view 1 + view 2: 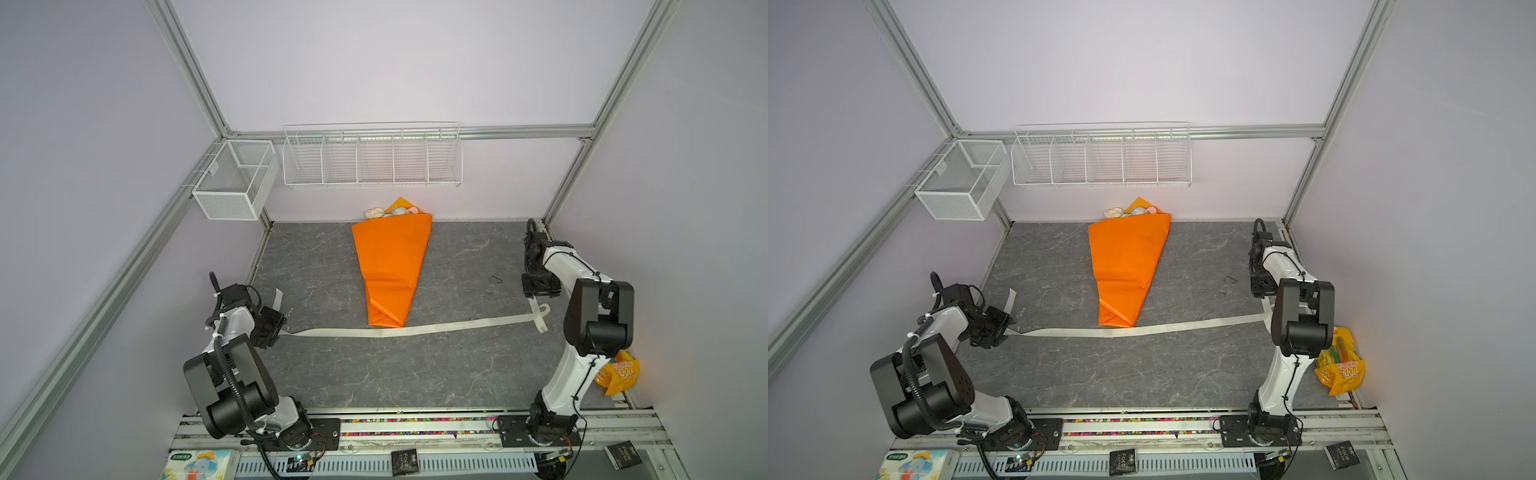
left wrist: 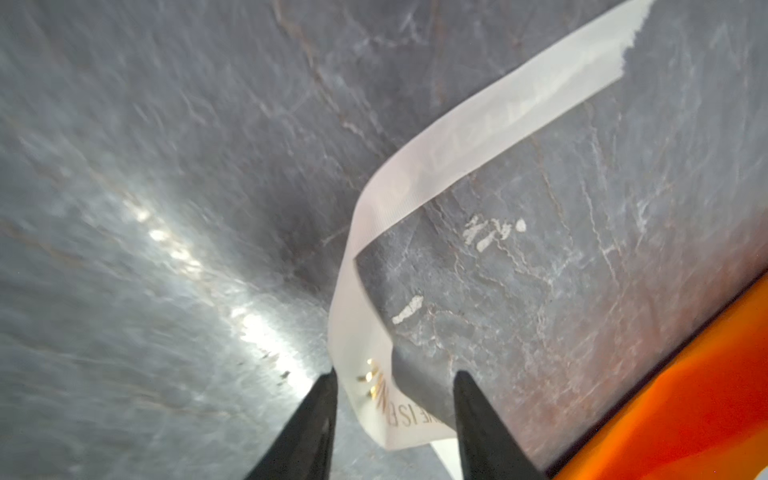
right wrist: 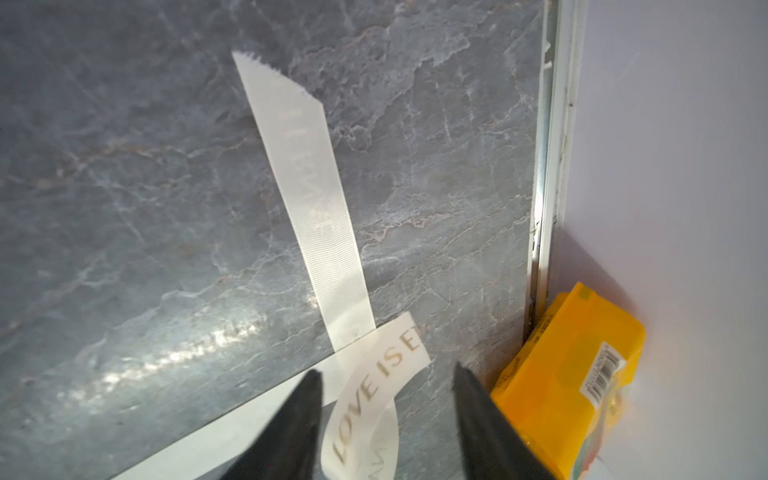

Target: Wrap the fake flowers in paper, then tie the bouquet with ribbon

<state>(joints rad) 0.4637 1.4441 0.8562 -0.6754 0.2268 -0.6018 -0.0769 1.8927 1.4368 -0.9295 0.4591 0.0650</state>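
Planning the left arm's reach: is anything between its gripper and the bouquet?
Nothing stands between: only table separates the left gripper from the bouquet. The orange wrap covers its stems, and the ribbon runs from the gripper to the wrap's tip.

1. Wrapping sheet [image 1: 390, 266]: plain bright orange.
2. Ribbon [image 3: 316, 199]: cream, ribbed, gold lettering.
3. Table [image 1: 332, 374]: dark grey, pale marble veins.
4. Bouquet of fake flowers [image 1: 398, 211]: pink, cream, white blooms.
5. Packet [image 3: 582, 374]: yellow, barcode label.

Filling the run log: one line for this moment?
bouquet: in orange paper, lying | ribbon: untied, across table at paper's tip | left gripper: open, ribbon between jaws | right gripper: open, ribbon between jaws
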